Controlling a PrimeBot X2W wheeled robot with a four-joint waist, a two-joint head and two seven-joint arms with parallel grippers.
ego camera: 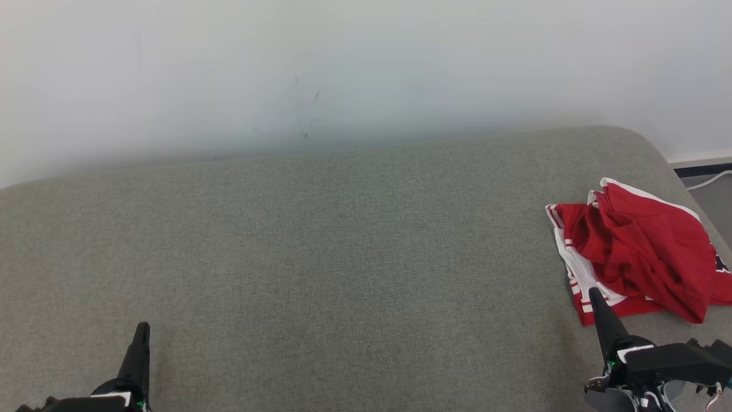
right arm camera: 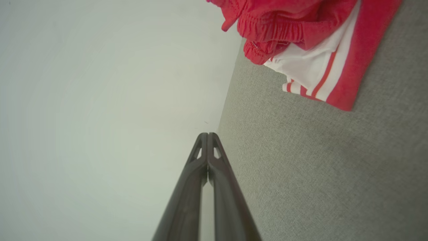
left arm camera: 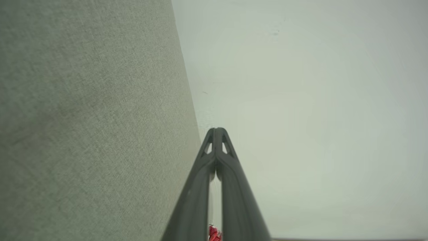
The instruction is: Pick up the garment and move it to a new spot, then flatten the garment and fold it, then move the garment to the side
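1. The garment lies at the far right of the grey table, close to the table's right edge and just ahead of the right fingers.
2. It is red with a white, red-striped panel. A flatter layer lies underneath and a rumpled red heap sits on top. It is neither spread out nor neatly squared.
3. That fits two stages: a heap waiting to be carried to a new spot, or a loosely folded piece already set aside. I can't tell which.
4. The right fingers are pressed together and hold nothing. Their tip points at the garment's near corner, and I can't tell whether it touches.
5. The left fingers are also closed tight and empty, low on the left and well apart from the cloth.
6. The garment looks like thin sports fabric: light, limp, and probably a little slick. It would likely sag and slide, not keep a shape.
7. The right wrist view shows a gathered elastic band. That thicker edge looks like the surest place to pinch.
8. The flat striped hem corner is the easiest place to reach.
9. A pinch into the heap's middle risks taking several layers at once.
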